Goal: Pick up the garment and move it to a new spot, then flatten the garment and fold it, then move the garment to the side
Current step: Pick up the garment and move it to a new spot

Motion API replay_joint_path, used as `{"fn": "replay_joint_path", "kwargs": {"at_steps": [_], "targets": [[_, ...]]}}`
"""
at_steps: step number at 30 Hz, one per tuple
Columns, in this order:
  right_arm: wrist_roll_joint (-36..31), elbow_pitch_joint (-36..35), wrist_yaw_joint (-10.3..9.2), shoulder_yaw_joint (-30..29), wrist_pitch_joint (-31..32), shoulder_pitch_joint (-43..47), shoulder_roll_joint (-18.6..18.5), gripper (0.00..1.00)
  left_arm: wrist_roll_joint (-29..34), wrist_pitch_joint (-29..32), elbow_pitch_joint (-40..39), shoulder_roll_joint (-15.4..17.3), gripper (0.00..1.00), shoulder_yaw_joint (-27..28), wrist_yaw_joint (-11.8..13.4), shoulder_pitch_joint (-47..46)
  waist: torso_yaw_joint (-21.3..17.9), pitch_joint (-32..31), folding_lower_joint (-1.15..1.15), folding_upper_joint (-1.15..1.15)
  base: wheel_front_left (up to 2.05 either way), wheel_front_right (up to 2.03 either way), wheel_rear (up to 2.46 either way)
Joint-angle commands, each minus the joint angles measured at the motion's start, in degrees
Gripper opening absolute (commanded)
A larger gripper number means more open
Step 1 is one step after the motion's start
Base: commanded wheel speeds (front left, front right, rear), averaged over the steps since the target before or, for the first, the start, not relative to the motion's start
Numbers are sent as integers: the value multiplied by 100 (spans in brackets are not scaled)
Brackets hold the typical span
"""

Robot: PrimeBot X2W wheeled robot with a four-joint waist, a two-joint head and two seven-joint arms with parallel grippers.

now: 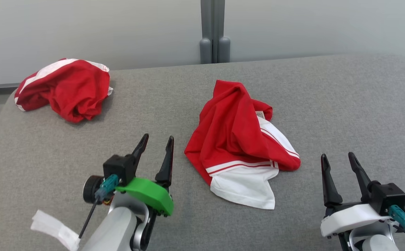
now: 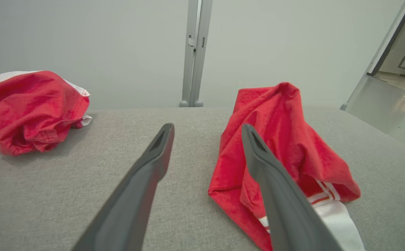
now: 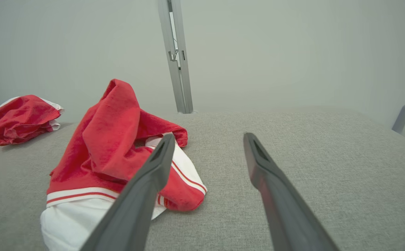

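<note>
Grey cloth surface [image 1: 328,104]: it covers the whole work area and has rounded far corners; both pieces of clothing lie on it.
Task garment: the garment [image 1: 237,139] lies crumpled near the middle of the grey cloth surface, between the left gripper [image 1: 158,136] and the right gripper [image 1: 337,155], and nearer to the left one.
Garment colours: mostly red; a white part with thin red and white stripes lies at its near edge, and another striped white part shows on its right side.
Garment shape: not flat and not folded; the far end stands up in a peak, and a small label [image 1: 260,114] shows near the top right.
Left gripper: the two dark fingers are spread wide apart and hold nothing; they point away from the robot, just beside the red left edge of the garment, with a strip of grey cloth between.
Left wrist view: the right finger crosses in front of the garment, but I cannot tell any contact there.
Right gripper: its fingers are also spread wide and hold nothing; it is on the right of the garment, well apart from it.
Covers: a green cover [image 1: 150,193] sits on the left wrist, a white cover [image 1: 349,218] on the right wrist.
Second garment [image 1: 66,89]: red with white, bunched up at the far left corner, well apart from the first.
White strip [image 1: 54,228]: it shows at the lower left, beside the left forearm.
Background: a pale wall with a grey post [image 1: 213,31] behind the far edge.
</note>
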Motion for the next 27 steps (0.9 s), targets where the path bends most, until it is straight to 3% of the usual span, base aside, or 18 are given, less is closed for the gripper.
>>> {"fn": "replay_joint_path", "kwargs": {"at_steps": [1, 11, 27], "targets": [[-12, -42, -6, 6, -4, 110, -17, 100, 121, -3, -97, -8, 100, 137, 49, 227, 134, -143, 0, 0, 0, 0, 0], [149, -177, -6, 25, -4, 353, -17, 100, 975, -3, -998, -57, 100, 1287, 389, 1537, 79, -221, 0, 0, 0, 0, 0], [157, -19, -6, 125, -4, 342, -16, 100, 1513, -3, -1111, -382, 100, 1952, 11, 2115, 56, -280, 0, 0, 0, 0, 0]]}}
